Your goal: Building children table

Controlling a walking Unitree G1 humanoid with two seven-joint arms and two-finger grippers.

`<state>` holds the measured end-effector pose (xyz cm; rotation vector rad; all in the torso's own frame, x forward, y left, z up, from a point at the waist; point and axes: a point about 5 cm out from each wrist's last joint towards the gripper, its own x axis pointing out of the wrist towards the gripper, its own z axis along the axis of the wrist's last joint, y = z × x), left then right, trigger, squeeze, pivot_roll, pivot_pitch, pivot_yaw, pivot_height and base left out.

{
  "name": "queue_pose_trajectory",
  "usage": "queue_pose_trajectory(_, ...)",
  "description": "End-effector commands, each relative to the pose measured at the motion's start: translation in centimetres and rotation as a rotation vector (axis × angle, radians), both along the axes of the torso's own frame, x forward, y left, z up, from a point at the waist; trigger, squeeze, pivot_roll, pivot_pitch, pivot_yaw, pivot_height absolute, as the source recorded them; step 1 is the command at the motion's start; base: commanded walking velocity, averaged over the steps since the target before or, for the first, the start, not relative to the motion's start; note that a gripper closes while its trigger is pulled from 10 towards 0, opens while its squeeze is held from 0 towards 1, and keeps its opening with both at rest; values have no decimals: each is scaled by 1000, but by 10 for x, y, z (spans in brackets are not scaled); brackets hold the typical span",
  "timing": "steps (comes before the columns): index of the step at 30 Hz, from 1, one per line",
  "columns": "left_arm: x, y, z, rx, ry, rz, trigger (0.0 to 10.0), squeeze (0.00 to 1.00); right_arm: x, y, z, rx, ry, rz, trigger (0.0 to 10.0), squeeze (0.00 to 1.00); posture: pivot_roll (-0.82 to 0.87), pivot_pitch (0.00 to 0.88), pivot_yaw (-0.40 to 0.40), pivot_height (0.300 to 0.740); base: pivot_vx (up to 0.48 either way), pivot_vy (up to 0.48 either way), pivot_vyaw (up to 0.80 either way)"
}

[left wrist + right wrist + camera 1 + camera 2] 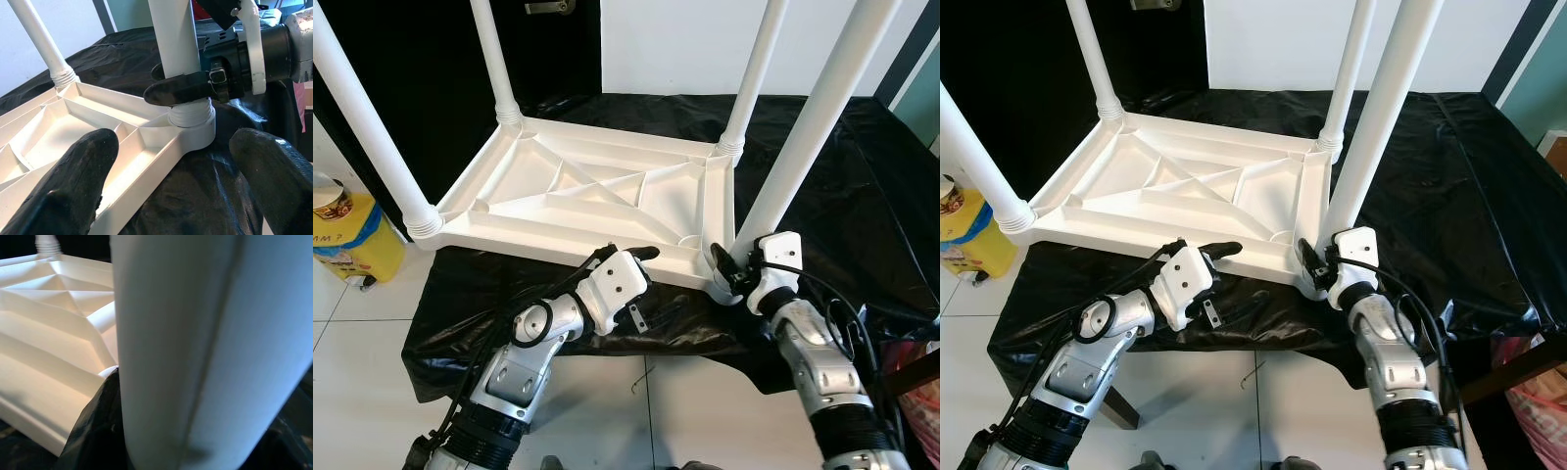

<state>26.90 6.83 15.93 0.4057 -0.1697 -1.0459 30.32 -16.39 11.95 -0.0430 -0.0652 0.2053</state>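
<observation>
White plastic tabletop (587, 196) lies upside down on my black-draped counter (862, 196), all four legs pointing up. My right tool (732, 271) is clenched round the near-right leg (803, 147) just above its corner socket, long axis upright. My left tool (631, 257) hovers open over the tabletop's near edge, just beside that corner. Right arm's the nearer one for any twisting.

I read the tabletop (578, 201) and its legs (808, 132) as smooth white moulded plastic, slight sheen. Black sheet (862, 196) under it: glossy, wrinkled plastic film. Left gripper (186, 161) fingers (73, 186) matt black, rough-grained. Arms: brushed silver metal, white plastic shells. Floor (352, 372): glossy white tile.
</observation>
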Motion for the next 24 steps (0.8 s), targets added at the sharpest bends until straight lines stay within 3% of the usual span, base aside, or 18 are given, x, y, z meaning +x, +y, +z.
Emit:
queue_pose_trajectory(1,0,-1,1,-10,-18,30,10000,0,-5,-8,-19,-18,95,-71,10000,0,-24,61,-38,740,0,0,0)
queue_pose_trajectory(4,1,-3,0,-7,-20,25,10000,0,-9,-4,-22,26,112,-157,10000,0,-24,54,-43,740,0,0,0)
queue_pose_trajectory(8,1,-3,0,-7,-21,24,10000,0,-11,-3,-22,33,111,-184,10000,0,-24,54,-43,740,0,0,0)
queue_pose_trajectory(9,1,-4,0,-7,-22,22,10000,0,-14,0,-23,43,109,-267,10000,0,-23,46,-47,740,0,0,0)
queue_pose_trajectory(13,2,-5,1,-7,-27,22,10000,0,-18,7,-25,49,111,-355,10000,0,-19,38,-49,740,0,0,0)
queue_pose_trajectory(24,3,-5,1,-5,-32,18,10000,0,-18,10,-22,43,105,-372,10000,0,-23,28,-50,740,0,0,0)
